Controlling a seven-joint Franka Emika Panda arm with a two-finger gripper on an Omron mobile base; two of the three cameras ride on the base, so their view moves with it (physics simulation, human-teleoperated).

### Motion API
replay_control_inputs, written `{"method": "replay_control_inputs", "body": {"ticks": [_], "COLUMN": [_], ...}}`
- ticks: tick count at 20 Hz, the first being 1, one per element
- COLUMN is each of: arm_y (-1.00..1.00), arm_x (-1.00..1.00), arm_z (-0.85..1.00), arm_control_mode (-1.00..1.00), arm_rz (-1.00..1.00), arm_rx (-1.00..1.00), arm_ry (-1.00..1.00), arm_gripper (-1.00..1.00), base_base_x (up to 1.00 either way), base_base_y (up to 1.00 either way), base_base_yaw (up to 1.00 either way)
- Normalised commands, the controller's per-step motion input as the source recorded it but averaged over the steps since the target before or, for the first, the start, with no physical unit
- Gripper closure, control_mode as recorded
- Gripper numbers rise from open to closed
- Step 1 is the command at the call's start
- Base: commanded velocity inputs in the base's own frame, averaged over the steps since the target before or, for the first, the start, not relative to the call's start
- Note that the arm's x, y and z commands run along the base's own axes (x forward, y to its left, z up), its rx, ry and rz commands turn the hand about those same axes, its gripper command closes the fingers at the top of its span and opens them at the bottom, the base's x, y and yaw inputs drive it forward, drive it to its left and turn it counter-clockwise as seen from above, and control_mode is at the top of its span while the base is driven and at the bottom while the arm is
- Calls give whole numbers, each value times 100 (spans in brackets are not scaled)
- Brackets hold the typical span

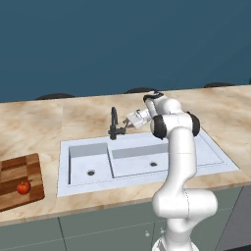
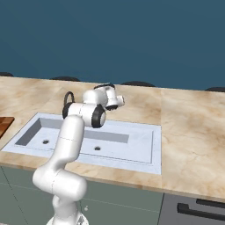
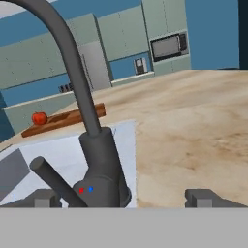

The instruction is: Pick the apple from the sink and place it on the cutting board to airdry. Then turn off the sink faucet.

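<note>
Sink faucet (image 3: pixel 99 164): its black base and lever stand directly before my gripper (image 3: pixel 123 198), whose jaws are spread fully wide and hold nothing. Sink (image 1: pixel 147 159): its pale basins lie just beyond the faucet base, toward ten o'clock. Cutting board (image 3: pixel 65 118): farther off at eleven o'clock on the counter (image 3: pixel 193 126), carrying the apple (image 3: pixel 39 117) at its left end.

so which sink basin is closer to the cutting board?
The smaller basin: it lies on the side toward the cutting board; the wider basin sits beyond it.
</note>
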Motion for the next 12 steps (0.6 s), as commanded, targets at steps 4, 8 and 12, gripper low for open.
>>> {"method": "replay_control_inputs", "body": {"ticks": [4,8,12], "arm_y": [71,86,84], "arm_x": [24,33,34], "arm_z": [43,35,33], "arm_control_mode": [-100,-100,-100], "arm_rz": [0,0,0], "arm_rx": [0,-2,-2], "arm_ry": [0,0,0], "arm_gripper": [-100,-100,-100], "base_base_x": [0,0,0], "base_base_y": [0,0,0], "base_base_yaw": [0,0,0]}}
